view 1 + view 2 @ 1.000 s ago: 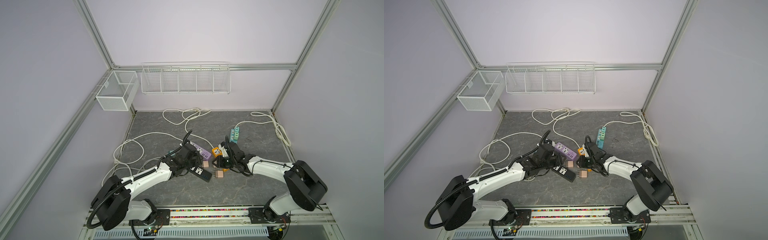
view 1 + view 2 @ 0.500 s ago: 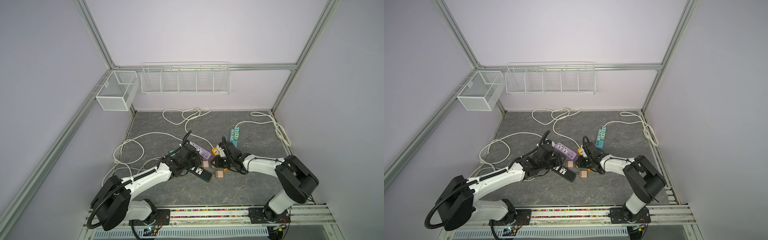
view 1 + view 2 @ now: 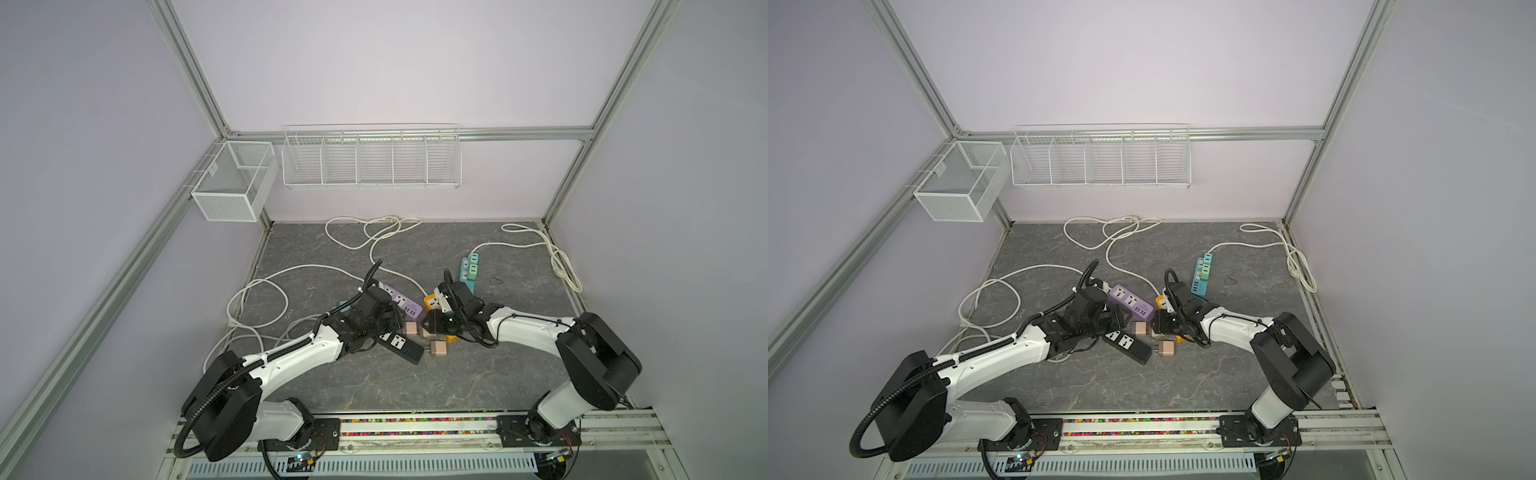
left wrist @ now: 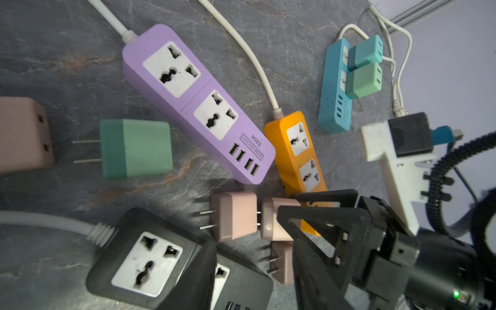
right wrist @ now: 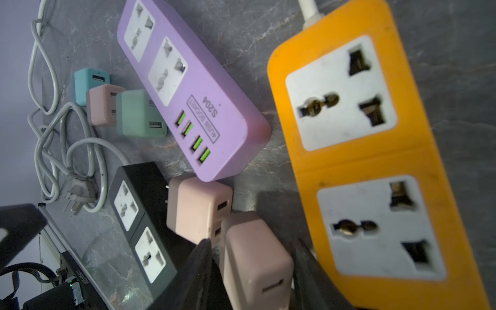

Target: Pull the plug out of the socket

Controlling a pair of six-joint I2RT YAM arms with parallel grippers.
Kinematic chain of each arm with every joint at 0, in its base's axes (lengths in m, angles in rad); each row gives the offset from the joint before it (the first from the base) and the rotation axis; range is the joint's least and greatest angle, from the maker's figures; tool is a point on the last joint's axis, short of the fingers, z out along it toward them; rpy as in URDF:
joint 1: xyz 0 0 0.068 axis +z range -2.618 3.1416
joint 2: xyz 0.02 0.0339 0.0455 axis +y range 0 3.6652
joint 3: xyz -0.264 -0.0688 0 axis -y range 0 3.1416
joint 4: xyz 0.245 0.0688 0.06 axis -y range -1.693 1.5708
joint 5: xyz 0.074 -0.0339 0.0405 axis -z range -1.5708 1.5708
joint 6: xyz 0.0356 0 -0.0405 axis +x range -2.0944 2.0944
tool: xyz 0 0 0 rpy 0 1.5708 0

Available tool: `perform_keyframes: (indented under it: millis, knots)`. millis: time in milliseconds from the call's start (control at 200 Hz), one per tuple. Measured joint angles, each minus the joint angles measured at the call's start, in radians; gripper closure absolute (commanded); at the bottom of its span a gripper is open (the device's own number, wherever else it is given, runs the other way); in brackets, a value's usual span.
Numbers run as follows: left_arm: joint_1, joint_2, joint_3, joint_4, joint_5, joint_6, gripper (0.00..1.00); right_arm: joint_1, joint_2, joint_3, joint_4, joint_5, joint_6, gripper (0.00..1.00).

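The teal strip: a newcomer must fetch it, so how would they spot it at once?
Start at the grey table and look toward its far right part. The teal strip lies there, just beyond the orange strip. It alone among the four strips has plugs in it: a teal charger and a green charger.

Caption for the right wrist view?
A pink plug between the jaws of the right gripper, beside the orange power strip, both sockets empty.

Both top views looking down from high above the near edge at the whole table [image 3: 457, 382], wrist cameras hanging close over its middle, both showing the purple strip [image 4: 198, 107] and orange strip [image 5: 362, 161].
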Motion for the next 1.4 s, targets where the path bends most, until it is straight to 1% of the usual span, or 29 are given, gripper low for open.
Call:
perform_keyframes:
  millis: [85,185,425,560,610,690,720,865,1035,1255,1400]
  knots:
    - [0.0,0.0,0.0,0.001,0.0,0.0,0.52,0.0,-0.035,0.011,-0.033,0.016,-0.014,0.4]
    - [0.0,0.0,0.001,0.002,0.002,0.0,0.5,0.0,-0.086,0.024,-0.087,0.045,-0.035,0.3]
    - [0.0,0.006,0.025,-0.002,0.017,0.003,0.42,-0.022,-0.194,0.051,-0.233,0.165,-0.078,0.07]
    - [0.0,0.022,0.064,0.0,0.03,0.01,0.39,-0.071,-0.227,0.09,-0.315,0.23,-0.102,0.0]
    - [0.0,0.029,0.076,0.002,0.035,0.013,0.38,-0.097,-0.228,0.107,-0.332,0.25,-0.114,0.02]
    - [0.0,0.045,0.095,0.005,0.045,0.02,0.35,-0.137,-0.227,0.123,-0.356,0.272,-0.127,0.11]
    - [0.0,0.053,0.102,0.006,0.048,0.023,0.34,-0.151,-0.227,0.126,-0.363,0.278,-0.132,0.11]
    - [0.0,0.095,0.139,0.006,0.054,0.031,0.31,-0.202,-0.185,0.173,-0.4,0.31,-0.142,0.11]
    - [0.0,0.151,0.196,0.01,0.072,0.047,0.28,-0.231,-0.064,0.261,-0.416,0.351,-0.142,0.11]
    - [0.005,0.232,0.261,0.023,0.106,0.063,0.26,-0.25,0.09,0.354,-0.424,0.379,-0.142,0.09]
    - [0.006,0.269,0.289,0.029,0.125,0.07,0.25,-0.259,0.169,0.398,-0.423,0.383,-0.141,0.04]
